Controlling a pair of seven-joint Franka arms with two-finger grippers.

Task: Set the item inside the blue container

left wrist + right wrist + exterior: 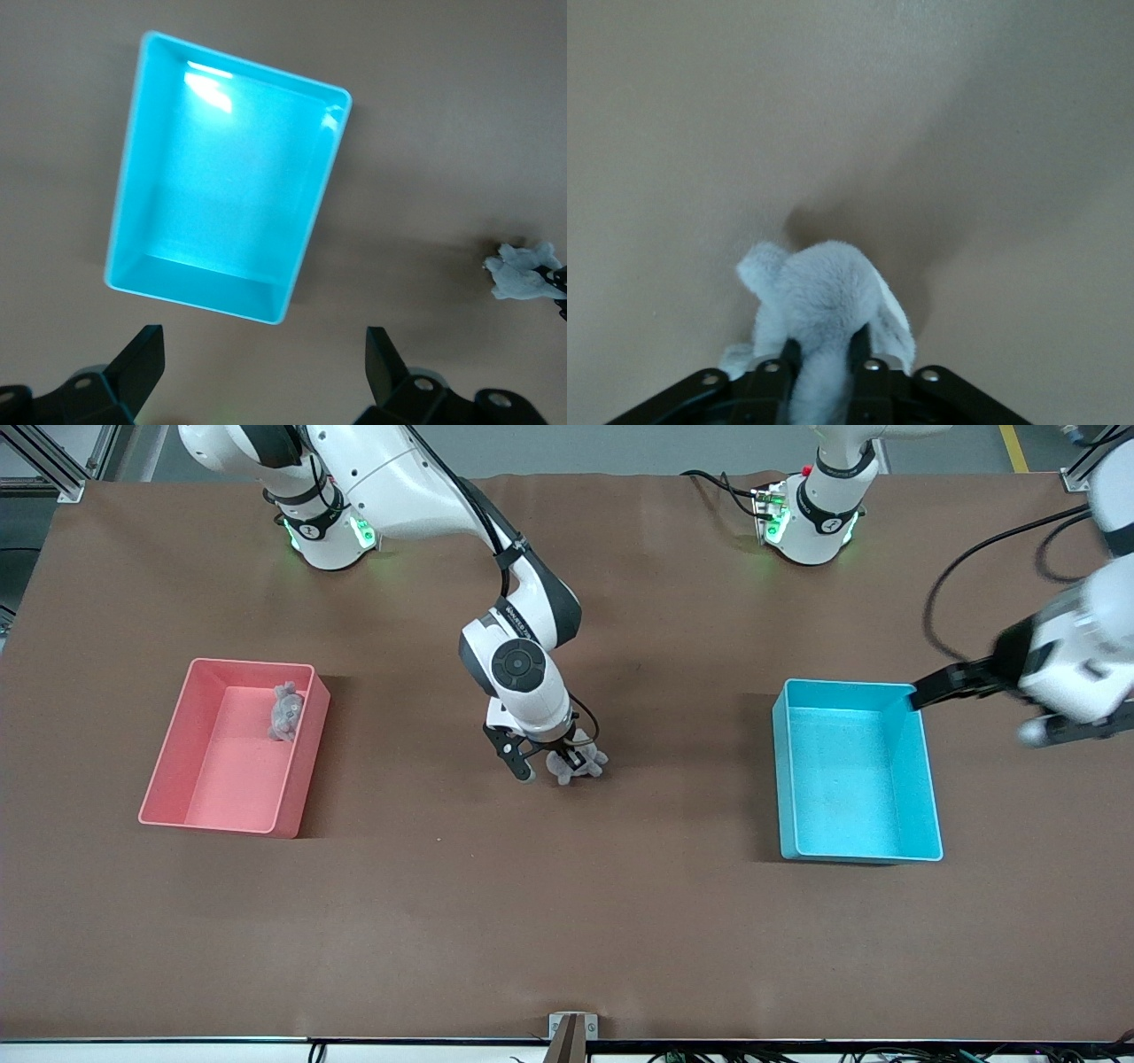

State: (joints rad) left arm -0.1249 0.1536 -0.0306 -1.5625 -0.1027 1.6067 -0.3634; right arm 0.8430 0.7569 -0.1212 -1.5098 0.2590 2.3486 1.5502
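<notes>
A small grey plush toy (578, 764) is at the middle of the table, and my right gripper (567, 762) is shut on it, low over the brown surface. In the right wrist view the fingers (864, 341) pinch the plush toy (824, 288) between them. The blue container (781, 779) stands empty toward the left arm's end of the table. My left gripper (970, 716) hangs open and empty over the table beside the container's corner nearest the left arm's base. From the left wrist the blue container (310, 212) and the plush toy (523, 270) both show, with the left gripper (266, 354) spread wide.
A pink bin (301, 779) stands toward the right arm's end of the table with a second grey plush toy (285, 711) lying inside against one wall. Bare brown tabletop lies between the two bins.
</notes>
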